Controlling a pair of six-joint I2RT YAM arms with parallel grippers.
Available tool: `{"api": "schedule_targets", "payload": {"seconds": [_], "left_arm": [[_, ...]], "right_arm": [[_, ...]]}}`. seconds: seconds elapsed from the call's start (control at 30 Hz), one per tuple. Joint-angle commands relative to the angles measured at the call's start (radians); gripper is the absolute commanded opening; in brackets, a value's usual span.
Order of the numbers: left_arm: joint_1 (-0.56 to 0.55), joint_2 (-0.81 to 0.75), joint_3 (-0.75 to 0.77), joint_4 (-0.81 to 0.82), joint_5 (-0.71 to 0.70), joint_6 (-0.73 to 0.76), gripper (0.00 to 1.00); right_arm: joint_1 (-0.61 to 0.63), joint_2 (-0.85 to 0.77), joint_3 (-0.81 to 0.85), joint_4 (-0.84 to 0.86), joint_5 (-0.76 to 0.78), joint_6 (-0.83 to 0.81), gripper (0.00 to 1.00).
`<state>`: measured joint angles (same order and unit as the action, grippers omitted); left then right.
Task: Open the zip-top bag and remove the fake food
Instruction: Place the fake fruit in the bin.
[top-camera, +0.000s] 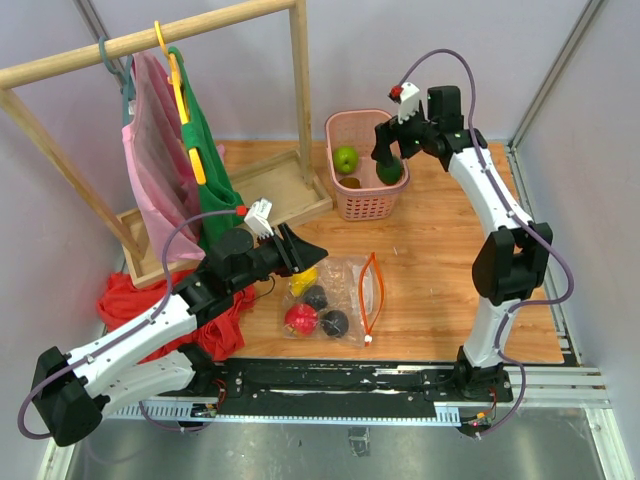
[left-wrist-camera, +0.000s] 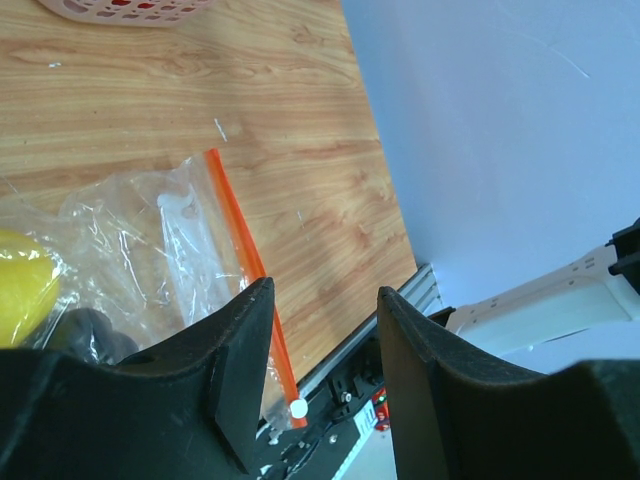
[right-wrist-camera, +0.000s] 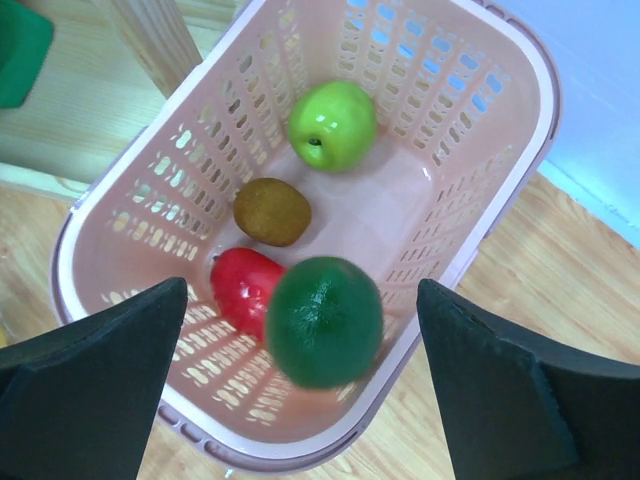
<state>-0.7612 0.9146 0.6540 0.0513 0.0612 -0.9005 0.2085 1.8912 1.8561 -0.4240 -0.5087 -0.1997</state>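
fake food split between basket and bag

wooden table (top-camera: 440, 260), top view. clothes rack (top-camera: 300, 70) at 10 o'clock. pink basket (top-camera: 372, 205) at 12 o'clock. zip-top bag (top-camera: 350, 275) lies flat at 7 o'clock, its orange zip strip (top-camera: 375, 290) on the 3 o'clock edge, bowed open.

left gripper (left-wrist-camera: 325, 300) above bag's 11 o'clock edge, fingers apart, nothing between them. right gripper (right-wrist-camera: 302, 288) above basket, fingers spread wide, gripping nothing.

dark green piece (right-wrist-camera: 323, 320) below that gap, blurred, touching neither finger. in basket: light green apple (right-wrist-camera: 332, 124), red piece (right-wrist-camera: 243, 290), brown kiwi (right-wrist-camera: 272, 211). in bag: yellow piece (top-camera: 304, 283), red ball (top-camera: 301, 319), two dark purple pieces (top-camera: 335, 323).
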Motion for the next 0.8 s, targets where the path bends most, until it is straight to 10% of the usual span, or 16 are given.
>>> {"api": "schedule_targets", "payload": {"seconds": [0.0,0.3,0.53,0.77], "left_arm": [[0.003,-0.005,0.002,0.037,-0.008,-0.004,0.50],[0.003,-0.021,-0.009,0.071,-0.019,-0.028,0.57],[0.005,-0.168,-0.121,0.188,-0.131,-0.073,0.92],[0.005,-0.244,-0.158,0.153,-0.142,-0.083,0.95]], "right_arm": [[0.026,0.012,0.062,0.029,0.078,-0.050,0.98],[0.020,-0.063,0.063,-0.006,-0.005,-0.086,0.98],[-0.029,-0.208,-0.046,-0.025,-0.330,-0.053,0.99],[-0.070,-0.387,-0.352,-0.043,-0.689,-0.034,0.99]]}}
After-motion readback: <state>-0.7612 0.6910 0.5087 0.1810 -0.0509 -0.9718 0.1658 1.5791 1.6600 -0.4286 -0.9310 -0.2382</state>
